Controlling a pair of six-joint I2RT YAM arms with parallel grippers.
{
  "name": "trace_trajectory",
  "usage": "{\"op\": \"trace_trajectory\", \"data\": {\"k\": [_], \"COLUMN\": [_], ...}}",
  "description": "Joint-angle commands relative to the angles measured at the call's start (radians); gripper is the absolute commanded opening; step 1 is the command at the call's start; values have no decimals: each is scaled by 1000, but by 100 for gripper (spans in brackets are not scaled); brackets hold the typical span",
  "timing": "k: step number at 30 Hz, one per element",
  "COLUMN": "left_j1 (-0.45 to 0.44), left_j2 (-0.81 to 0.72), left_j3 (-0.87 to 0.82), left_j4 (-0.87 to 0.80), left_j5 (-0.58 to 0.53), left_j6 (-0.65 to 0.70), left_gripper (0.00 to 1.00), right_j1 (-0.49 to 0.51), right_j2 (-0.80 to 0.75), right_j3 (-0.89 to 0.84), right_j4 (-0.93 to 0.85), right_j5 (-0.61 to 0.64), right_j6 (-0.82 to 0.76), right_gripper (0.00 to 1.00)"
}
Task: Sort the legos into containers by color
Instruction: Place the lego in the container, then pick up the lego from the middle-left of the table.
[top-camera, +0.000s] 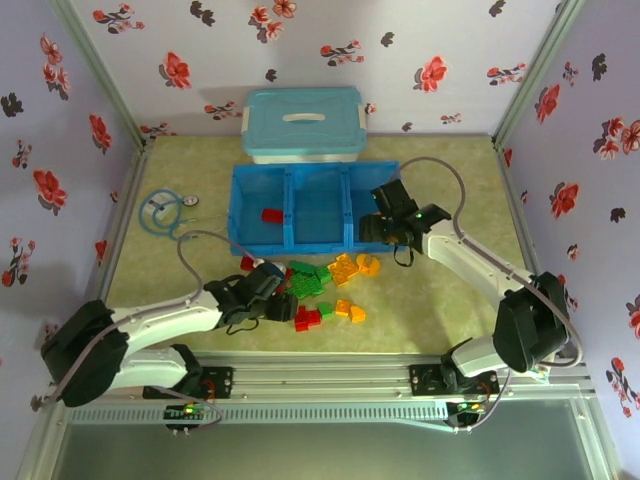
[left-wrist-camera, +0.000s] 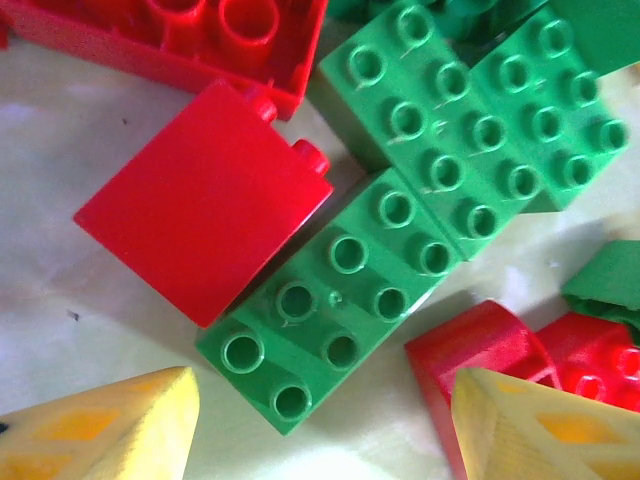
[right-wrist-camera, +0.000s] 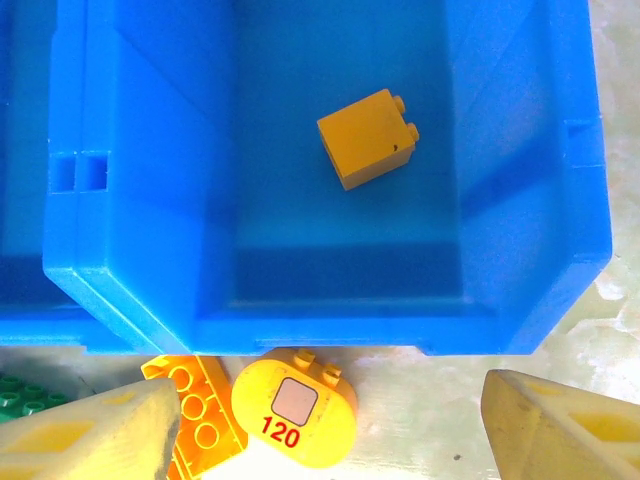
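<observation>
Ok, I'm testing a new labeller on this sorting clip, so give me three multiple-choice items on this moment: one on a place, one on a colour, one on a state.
1. Where does the orange brick in the right wrist view lie?
A. outside the tray, against its front wall
B. on the floor of a compartment of the blue tray
C. balanced on the tray's rim

2. In the top view, what colour is the lone brick in the tray's left compartment?
A. green
B. red
C. orange

3. How does the right gripper stand?
A. open, with nothing between its fingers
B. shut on an orange brick
C. shut on a green brick

Answers:
1 B: blue walls surround it on every side.
2 B: it shows red against the blue floor.
3 A: its fingers stand wide apart and clamp nothing.
</observation>
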Motion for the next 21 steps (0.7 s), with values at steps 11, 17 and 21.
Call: {"op": "trace_trajectory", "data": {"k": [11, 17, 21], "left_j1": [-15, -68, -65], "left_j2": [120, 103, 47], "left_j3": [61, 83, 72], "left_j4": [53, 62, 42], "left_j5": [18, 32, 8], "left_j6": [0, -34, -36], "left_gripper": [68, 68, 68], "right_j1": [1, 1, 1], "right_j2": [-85, -86, -84], "right_j3": [-82, -93, -97], "right_j4": [36, 48, 53], "right_j5": [6, 11, 12], "right_j6": [37, 40, 42], "right_gripper": [77, 76, 76]}}
